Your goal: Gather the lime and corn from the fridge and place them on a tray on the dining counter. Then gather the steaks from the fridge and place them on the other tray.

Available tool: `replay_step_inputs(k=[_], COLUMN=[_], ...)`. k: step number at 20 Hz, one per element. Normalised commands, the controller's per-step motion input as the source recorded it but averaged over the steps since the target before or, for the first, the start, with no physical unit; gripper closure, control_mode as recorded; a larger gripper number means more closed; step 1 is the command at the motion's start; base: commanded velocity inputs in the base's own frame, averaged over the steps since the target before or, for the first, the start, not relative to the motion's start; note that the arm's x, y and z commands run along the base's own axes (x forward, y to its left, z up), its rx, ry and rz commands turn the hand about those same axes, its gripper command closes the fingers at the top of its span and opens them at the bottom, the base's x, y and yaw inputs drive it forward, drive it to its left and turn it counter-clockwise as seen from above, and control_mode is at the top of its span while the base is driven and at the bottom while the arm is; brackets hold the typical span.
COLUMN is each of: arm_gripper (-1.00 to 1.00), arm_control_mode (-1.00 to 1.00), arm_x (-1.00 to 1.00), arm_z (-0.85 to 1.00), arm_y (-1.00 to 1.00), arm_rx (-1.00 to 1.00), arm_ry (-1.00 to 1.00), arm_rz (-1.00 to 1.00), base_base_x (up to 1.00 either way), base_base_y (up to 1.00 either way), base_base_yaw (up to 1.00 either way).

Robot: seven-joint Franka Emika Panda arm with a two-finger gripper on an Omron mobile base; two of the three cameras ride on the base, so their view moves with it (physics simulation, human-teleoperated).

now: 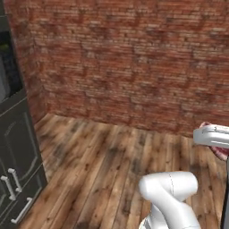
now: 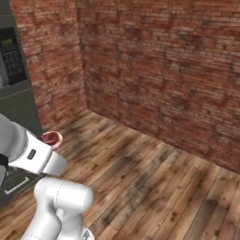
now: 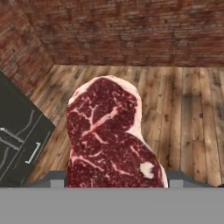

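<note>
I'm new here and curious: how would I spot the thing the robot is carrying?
Find the brick wall and plank floor; before them, the jaws grip a steak. It is a flat dark-red slab with pale marbling and a fat rim, the sole food here.

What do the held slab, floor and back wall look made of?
Steak: raw red meat, glossy, pale marbling and a fat rim. Floor: wood planks, visible grain, brown, matte, worn-looking. Wall: red brick with mortar lines, rough matte; could be veneer.
</note>
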Motion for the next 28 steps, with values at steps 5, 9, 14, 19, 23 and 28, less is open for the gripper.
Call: replay_step_inputs(k=[5,9,14,19,23,28], arm_gripper=[1.00,1.00,1.00,1.00,1.00,1.00], arm_control_mode=[1.00,1.00,1.00,1.00,1.00,1.00], arm_x=[0.00,0.00,0.00,0.00,0.00,0.00], arm_z=[0.00,0.00,0.00,0.00,0.00,0.00], arm_y=[0.00,0.00,0.00,0.00,0.00,0.00], arm_rx=[0.00,0.00,0.00,0.00,0.00,0.00], arm_ry=[0.00,0.00,0.00,0.00,0.00,0.00], arm_rz=[0.00,0.00,0.00,0.00,0.00,0.00], base_base_x=[0.59,0.54,0.52,0.50,0.53,0.53], base_base_y=[-0.40,-0.45,-0.46,-0.50,-0.48,-0.45], base_base_yaw=[-0.40,-0.41,-0.41,-0.41,-0.40,-0.39])
